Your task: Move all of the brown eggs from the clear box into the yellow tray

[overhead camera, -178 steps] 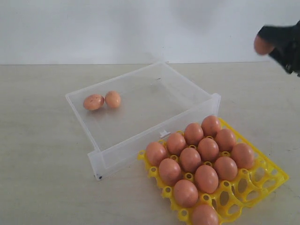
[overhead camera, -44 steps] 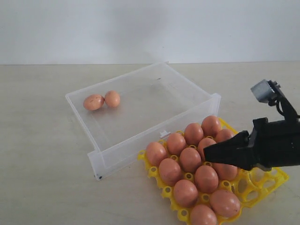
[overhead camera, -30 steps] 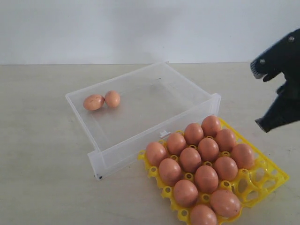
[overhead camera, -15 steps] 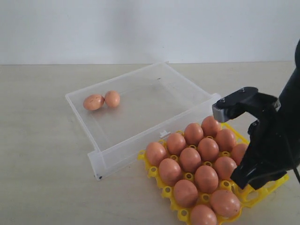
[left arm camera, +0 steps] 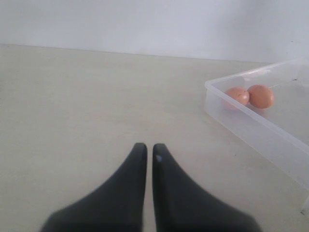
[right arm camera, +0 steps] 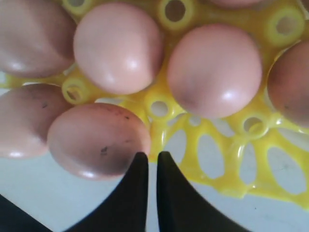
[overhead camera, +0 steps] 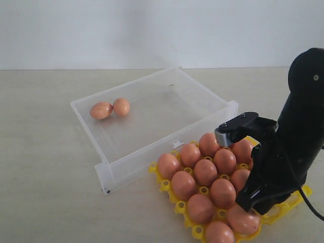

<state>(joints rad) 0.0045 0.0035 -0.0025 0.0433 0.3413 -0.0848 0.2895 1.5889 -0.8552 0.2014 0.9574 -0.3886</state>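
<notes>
Two brown eggs (overhead camera: pixel 101 110) lay touching each other in the clear box (overhead camera: pixel 167 148), at its far left corner in the exterior view. Remaining eggs in view sat in cups of the yellow tray (overhead camera: pixel 283 206), just beside the box's front wall on the counter (overhead camera: pixel 45 177). Right pincer (right arm camera: pixel 150 157) clenched, empty, tips at the tray's lattice edge, close beside a speckled egg (right arm camera: pixel 99 140). Left pincer (left arm camera: pixel 146 147) clenched on nothing above bare counter, apart from the box

Exterior oblique; left wrist low, far; right close over yellow tray (right arm camera: pixel 161 92).
</notes>
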